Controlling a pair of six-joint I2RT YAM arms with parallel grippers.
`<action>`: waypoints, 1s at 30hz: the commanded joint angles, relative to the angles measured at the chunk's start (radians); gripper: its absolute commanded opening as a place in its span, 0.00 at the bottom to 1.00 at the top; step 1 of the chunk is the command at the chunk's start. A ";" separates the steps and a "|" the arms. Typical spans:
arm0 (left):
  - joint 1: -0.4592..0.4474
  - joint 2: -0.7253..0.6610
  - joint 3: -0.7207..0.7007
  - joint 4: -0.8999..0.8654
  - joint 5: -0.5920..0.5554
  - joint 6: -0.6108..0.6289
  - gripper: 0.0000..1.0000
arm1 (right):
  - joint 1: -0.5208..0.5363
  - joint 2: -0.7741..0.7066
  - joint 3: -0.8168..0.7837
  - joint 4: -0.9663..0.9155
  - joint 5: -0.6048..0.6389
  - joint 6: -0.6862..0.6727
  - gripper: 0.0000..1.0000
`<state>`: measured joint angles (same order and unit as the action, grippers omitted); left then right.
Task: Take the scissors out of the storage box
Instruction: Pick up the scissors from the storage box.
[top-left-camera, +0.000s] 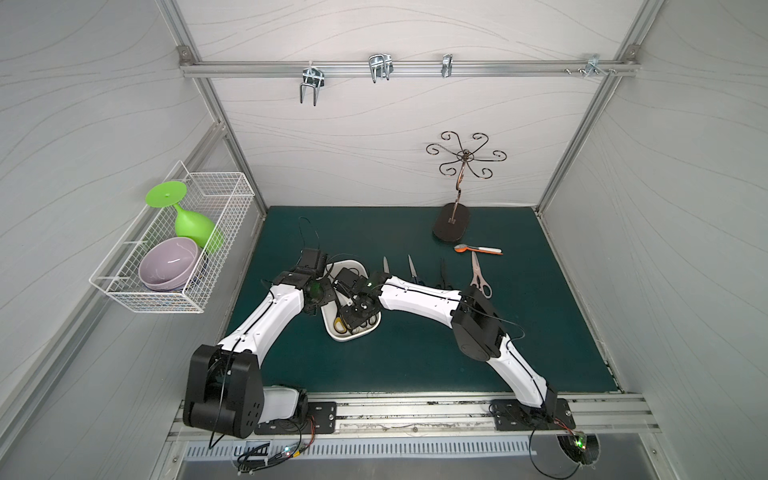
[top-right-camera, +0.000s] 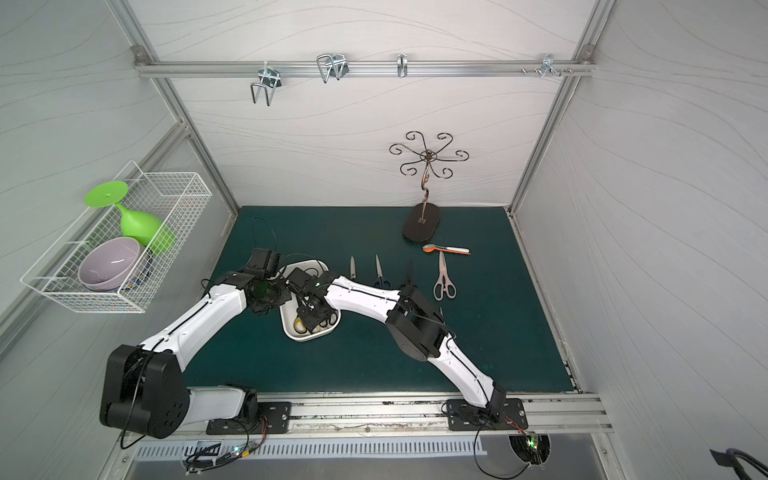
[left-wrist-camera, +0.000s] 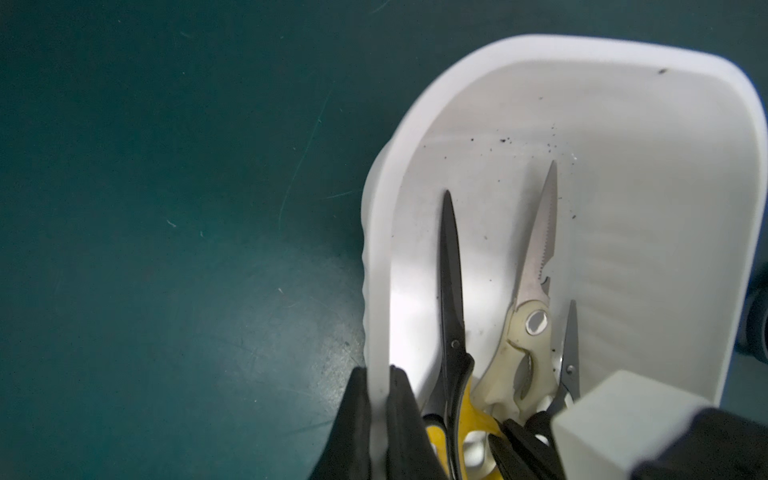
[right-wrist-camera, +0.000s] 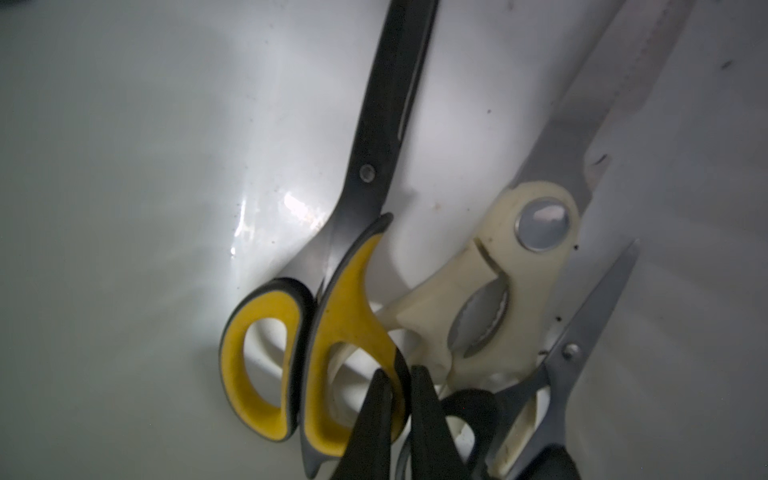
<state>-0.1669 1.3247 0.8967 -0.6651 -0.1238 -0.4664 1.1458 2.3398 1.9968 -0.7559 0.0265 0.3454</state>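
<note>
My right gripper (right-wrist-camera: 400, 384) pinches the yellow-handled scissors (right-wrist-camera: 345, 299) by a handle loop, and my left gripper (left-wrist-camera: 379, 388) clamps the storage box (left-wrist-camera: 415, 124) by its left wall.

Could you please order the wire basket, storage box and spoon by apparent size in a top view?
1. wire basket, wall-mounted, so perhaps nearer the camera.
2. storage box.
3. spoon, clearly smallest.

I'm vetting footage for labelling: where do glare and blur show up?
Right wrist view: bright glare on the storage box floor beside the yellow-black scissors, right fingers soft-focused. Left wrist view: left fingers blurred at the box wall, faint sheen on the green mat. Both top views: evenly lit.
</note>
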 joint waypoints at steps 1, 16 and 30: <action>-0.005 -0.014 0.011 0.022 -0.016 -0.002 0.00 | -0.007 -0.015 -0.048 -0.007 0.000 0.016 0.04; -0.005 -0.008 0.011 0.023 -0.025 0.000 0.00 | -0.052 -0.130 -0.120 0.047 -0.004 0.002 0.00; -0.005 -0.005 0.010 0.023 -0.027 0.000 0.00 | -0.057 -0.163 -0.108 0.084 -0.034 0.000 0.00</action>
<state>-0.1669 1.3247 0.8967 -0.6628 -0.1246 -0.4667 1.0931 2.2147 1.8614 -0.6693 -0.0006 0.3485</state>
